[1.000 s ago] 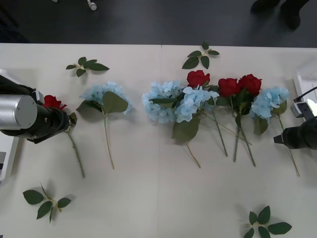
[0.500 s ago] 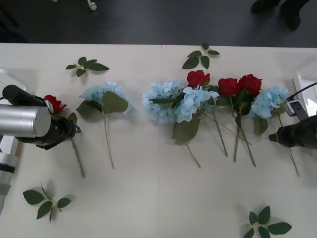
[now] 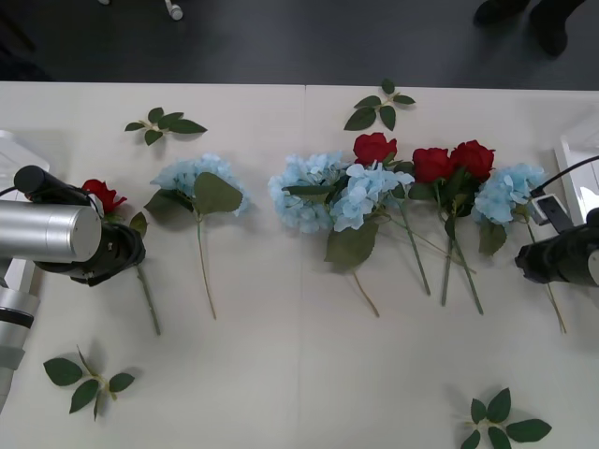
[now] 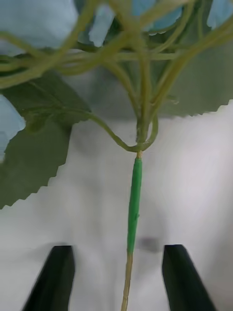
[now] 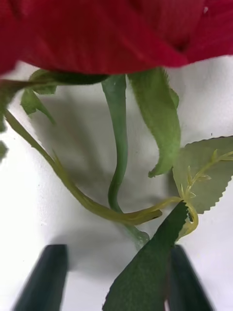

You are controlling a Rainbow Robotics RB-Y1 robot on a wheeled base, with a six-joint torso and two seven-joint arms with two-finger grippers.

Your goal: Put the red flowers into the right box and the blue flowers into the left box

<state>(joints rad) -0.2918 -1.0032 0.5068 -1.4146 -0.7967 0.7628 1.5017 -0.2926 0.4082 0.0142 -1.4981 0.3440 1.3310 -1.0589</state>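
At the table's left lies one of the red flowers (image 3: 99,195), and my left gripper (image 3: 128,250) hangs over its stem just below the head. In the left wrist view the gripper (image 5: 114,286) is open, its black fingers (image 5: 42,281) on either side of the green stem (image 5: 117,141) under the red head (image 5: 97,29). Three more red flowers (image 3: 432,163) lie right of centre among blue flowers (image 3: 367,192). My right gripper (image 3: 533,262) is over the stem of the rightmost blue flower (image 3: 510,192). It is open (image 4: 121,286) astride that stem (image 4: 134,209).
Another blue flower (image 3: 199,178) lies left of centre. Loose green leaf sprigs (image 3: 167,123) sit at the back left, the back centre (image 3: 379,108), the front left (image 3: 86,379) and the front right (image 3: 501,423). White tray edges show at the far left (image 3: 13,142) and far right (image 3: 578,154).
My left arm has come down over the rose's stem. My right gripper has shifted only slightly over the blue flower's stem. No flower has moved.
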